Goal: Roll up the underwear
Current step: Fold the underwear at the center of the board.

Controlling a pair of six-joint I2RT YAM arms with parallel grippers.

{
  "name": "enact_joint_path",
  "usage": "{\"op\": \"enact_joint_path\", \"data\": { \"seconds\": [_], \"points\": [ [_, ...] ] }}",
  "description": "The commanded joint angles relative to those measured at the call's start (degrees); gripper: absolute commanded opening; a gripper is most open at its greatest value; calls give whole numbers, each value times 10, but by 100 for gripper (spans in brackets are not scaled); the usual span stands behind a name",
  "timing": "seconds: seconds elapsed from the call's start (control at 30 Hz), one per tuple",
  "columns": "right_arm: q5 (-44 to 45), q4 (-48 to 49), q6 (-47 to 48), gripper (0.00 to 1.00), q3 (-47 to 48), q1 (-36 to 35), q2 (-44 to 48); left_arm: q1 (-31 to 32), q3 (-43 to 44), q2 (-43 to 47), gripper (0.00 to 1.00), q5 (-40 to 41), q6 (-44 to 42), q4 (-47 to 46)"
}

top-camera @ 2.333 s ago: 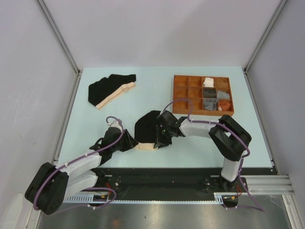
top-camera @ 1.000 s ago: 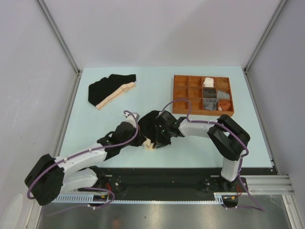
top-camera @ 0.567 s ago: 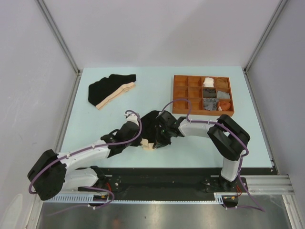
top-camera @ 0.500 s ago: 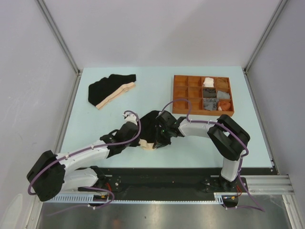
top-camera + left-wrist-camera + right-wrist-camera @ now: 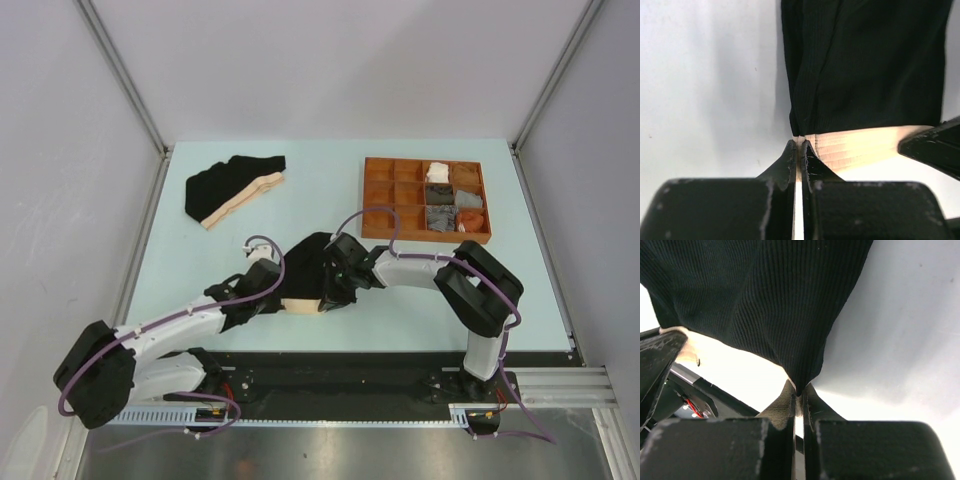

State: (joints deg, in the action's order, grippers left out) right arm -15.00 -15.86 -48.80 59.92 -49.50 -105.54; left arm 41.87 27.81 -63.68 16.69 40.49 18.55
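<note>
Near middle of table (image 5: pixel 450 290): black brief (image 5: pixel 308 262) lay with beige waistband (image 5: pixel 860 145) running left-right between arms. Left jaws clamped shut on waistband's left corner, right jaws shut on black right edge (cloth extended away from both).

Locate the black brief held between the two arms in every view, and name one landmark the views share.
Top external: black brief lies mid-picture, slightly toward the near edge.
Left wrist: it fills the upper right, a corner pinched in the left end effector.
Right wrist: it fills the upper left and centre, pinched in the right end effector.
Shared landmark: its beige waistband.
</note>
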Motion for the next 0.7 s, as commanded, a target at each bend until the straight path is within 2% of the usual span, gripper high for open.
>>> {"op": "enact_joint_path", "data": {
  "seconds": [0.0,0.13,0.3,0.67],
  "points": [
    [79,-65,28,0,-20,-2,-26,-14,4,46,0,9,-26,-11],
    [71,-54,21,0,-20,-3,-16,13,50,39,0,7,-49,-35],
    [72,-52,20,0,-20,-4,-15,67,108,-19,0,15,-73,-42],
    [74,-48,17,0,-20,-4,-20,158,156,-107,0,-4,-114,-82]
  ]
}}
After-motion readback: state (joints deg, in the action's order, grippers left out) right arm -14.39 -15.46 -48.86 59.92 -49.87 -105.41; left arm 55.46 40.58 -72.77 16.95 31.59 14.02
